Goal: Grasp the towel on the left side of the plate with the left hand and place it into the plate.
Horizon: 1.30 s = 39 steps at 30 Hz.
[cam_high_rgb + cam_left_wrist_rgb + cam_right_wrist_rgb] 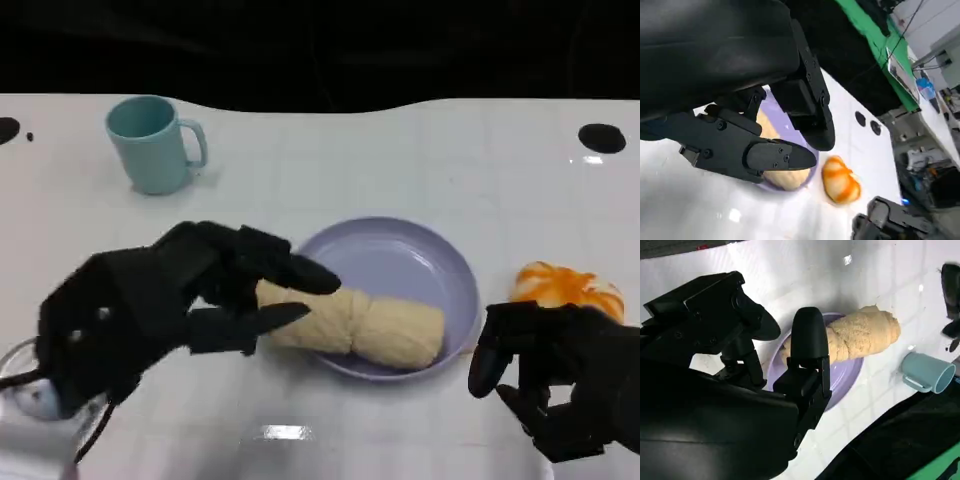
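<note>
The towel (355,323), a cream-coloured roll, lies across the near part of the plate (420,250). Its right end rests inside the plate, and its left end reaches over the plate's near-left rim. The plate is a shallow lavender dish on the white counter (400,160).

The left hand (185,295) is above the left end of the towel. Its fingers (300,270) are in the air above that end, with the tips clear of the cloth. They are not grasping the towel; the left wrist view shows the fingers (780,156) parted with the towel (785,177) beyond them.

The right hand (560,375) is near the right corner of the counter, to the right of the plate and apart from it. Its fingers are curled inward and hold nothing.

An orange bread roll (567,289) sits just beyond the right hand, right of the plate. A light blue mug (152,143) stands upright at the far left, handle to the right, well apart from the plate.
</note>
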Available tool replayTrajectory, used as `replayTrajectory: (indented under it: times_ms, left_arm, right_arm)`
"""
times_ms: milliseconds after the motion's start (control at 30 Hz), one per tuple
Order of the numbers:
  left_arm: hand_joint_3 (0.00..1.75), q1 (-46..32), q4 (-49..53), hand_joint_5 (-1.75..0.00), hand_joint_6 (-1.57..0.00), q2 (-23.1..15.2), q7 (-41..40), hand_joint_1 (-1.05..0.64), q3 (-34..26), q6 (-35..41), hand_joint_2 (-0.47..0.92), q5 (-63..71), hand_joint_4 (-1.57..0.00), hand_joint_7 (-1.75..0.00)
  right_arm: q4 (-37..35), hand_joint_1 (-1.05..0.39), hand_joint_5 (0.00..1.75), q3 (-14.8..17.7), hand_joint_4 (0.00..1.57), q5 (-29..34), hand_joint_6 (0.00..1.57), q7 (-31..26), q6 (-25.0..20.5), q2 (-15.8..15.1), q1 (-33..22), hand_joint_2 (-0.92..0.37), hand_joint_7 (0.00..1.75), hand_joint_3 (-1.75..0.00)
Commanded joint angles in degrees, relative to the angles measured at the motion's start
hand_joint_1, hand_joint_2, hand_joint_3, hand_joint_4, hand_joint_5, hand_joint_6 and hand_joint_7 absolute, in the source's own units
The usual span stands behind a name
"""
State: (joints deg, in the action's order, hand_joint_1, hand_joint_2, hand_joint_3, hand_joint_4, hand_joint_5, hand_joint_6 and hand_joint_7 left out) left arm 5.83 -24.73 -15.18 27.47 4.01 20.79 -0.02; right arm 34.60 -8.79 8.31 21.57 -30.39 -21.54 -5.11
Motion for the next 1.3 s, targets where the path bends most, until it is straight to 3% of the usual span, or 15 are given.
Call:
replayTrajectory:
  times_ms: [33,67,100,167,200,400,700,1067,1300]
  left_arm:
    - [0.59,-4.4,-6.7,-1.75,-0.98,-1.8,1.0,-0.29,-4.5,8.0,0.85,-6.8,-0.73,-0.42]
    - [0.87,-5.5,-8.0,-1.75,-0.82,-1.8,0.6,-0.25,-5.4,9.7,0.72,-8.2,-0.72,-0.91]
    - [1.03,-6.2,-9.0,-1.75,-0.75,-1.9,0.3,-0.22,-6.1,11.1,0.64,-9.4,-0.71,-1.16]
    - [1.2,-8.1,-11.1,-1.75,-0.69,-1.8,-0.2,-0.16,-7.6,13.2,0.56,-11.7,-0.69,-1.42]
    - [1.23,-8.8,-11.8,-1.75,-0.68,-1.8,-0.4,-0.14,-7.9,13.7,0.54,-12.4,-0.68,-1.47]
    - [1.38,-11.4,-14.4,-1.75,-0.7,-1.6,-2.8,-0.07,-8.2,18.8,0.47,-14.8,-0.8,-1.6]
    - [1.4,-10.3,-10.2,-1.75,-0.75,-1.9,-5.3,-0.06,-6.0,25.2,0.44,-15.5,-0.87,-1.66]
    - [1.43,-7.9,-7.6,-1.75,-0.7,-4.4,-6.0,-0.06,-5.0,28.0,0.44,-15.3,-0.82,-1.66]
    - [1.35,-7.4,-7.7,-1.75,-0.69,-5.9,-6.0,-0.04,-4.3,28.3,0.49,-15.6,-0.77,-1.61]
  right_arm:
    - [0.3,0.03,1.75,0.2,0.74,-0.3,0.7,-0.1,-0.4,-0.2,0.2,-0.57,1.46,-1.09]
    - [0.3,0.03,1.75,0.3,0.74,-0.4,0.7,-0.1,-0.5,-0.1,0.2,-0.57,1.46,-1.09]
    - [0.3,0.03,1.75,0.3,0.74,-0.5,0.7,0.0,-0.6,-0.1,0.2,-0.57,1.45,-1.09]
    - [0.2,0.03,1.75,0.6,0.74,-0.7,0.7,0.1,-0.4,-0.3,0.1,-0.57,1.46,-1.09]
    - [0.2,0.03,1.75,0.7,0.74,-0.7,0.7,0.2,-0.3,-0.5,0.1,-0.57,1.46,-1.09]
    - [-0.5,0.02,1.75,1.1,0.74,-0.5,0.7,0.5,0.7,-1.0,0.1,-0.57,1.46,-1.09]
    - [-1.2,0.02,1.75,1.4,0.75,-0.6,0.7,0.5,1.9,-1.0,-0.1,-0.56,1.46,-1.1]
    - [-1.1,0.03,1.75,1.4,0.74,-0.4,0.7,0.7,1.9,-1.1,-0.2,-0.55,1.45,-1.11]
    - [-1.0,0.03,1.75,2.0,0.72,-0.7,0.69,0.9,2.1,-1.1,-0.5,-0.56,1.44,-1.1]
